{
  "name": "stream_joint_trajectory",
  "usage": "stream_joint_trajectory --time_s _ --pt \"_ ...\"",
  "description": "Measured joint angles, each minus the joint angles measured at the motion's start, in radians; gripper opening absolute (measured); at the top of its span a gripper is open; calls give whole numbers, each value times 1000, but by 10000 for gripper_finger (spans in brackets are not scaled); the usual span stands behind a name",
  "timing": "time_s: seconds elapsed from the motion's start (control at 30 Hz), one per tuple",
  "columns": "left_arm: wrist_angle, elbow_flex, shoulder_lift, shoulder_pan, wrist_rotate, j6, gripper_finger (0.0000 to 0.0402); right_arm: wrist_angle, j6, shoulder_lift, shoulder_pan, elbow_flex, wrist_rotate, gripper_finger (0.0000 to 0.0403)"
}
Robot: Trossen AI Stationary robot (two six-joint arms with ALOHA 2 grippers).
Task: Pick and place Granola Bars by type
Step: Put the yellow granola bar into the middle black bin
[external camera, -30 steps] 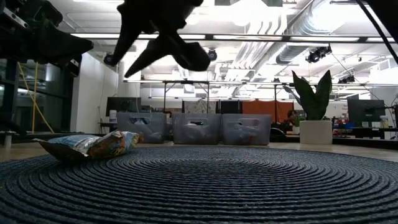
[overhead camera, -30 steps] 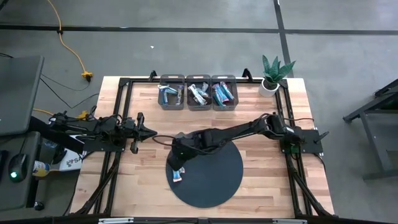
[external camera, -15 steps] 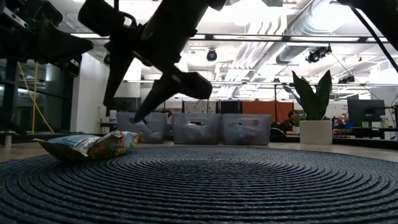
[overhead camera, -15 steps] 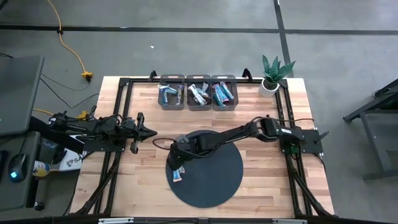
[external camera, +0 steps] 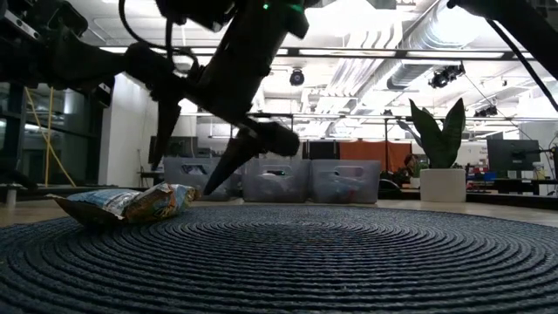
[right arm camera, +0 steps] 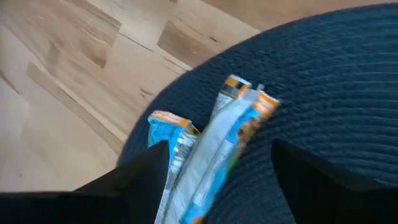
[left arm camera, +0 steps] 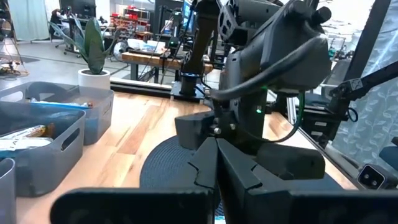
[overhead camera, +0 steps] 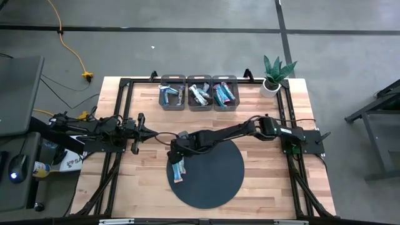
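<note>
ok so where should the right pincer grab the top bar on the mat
Probably across the middle of the top bar, from straight above, fingers on its long edges. It lies flat and thin on the mat, overlapping a second bar, and the open right pincer already straddles it.

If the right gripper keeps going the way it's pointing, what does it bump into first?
Probably the granola bars lying on the dark round mat. The right gripper is open, its fingers either side of them in the wrist view, though how far off is unclear.
</note>
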Motion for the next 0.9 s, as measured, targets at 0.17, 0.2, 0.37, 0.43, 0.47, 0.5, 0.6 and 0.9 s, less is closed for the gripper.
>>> stream_joint_trajectory --time_s 0.17,0.2,0.37,0.43,0.47,0.5,0.6,0.9 --pt "0 0 0 0 0 0 1 17 4 6 0 0 -1 269" --pt "0 0 0 0 0 0 1 12 2 7 0 0 -1 269" --pt "0 0 0 0 0 0 1 24 -2 9 -2 0 7 269" --pt "0 0 0 0 0 0 1 23 -3 9 -3 0 7 268" --pt "0 0 0 0 0 0 1 24 -5 10 -2 0 7 268" --pt "0 0 0 0 -1 0 1 32 -9 12 -2 0 7 269" --pt "0 0 0 0 0 0 1 46 -11 24 -4 0 -3 268" --pt "0 0 0 0 0 0 1 104 -11 53 -5 0 -10 265"
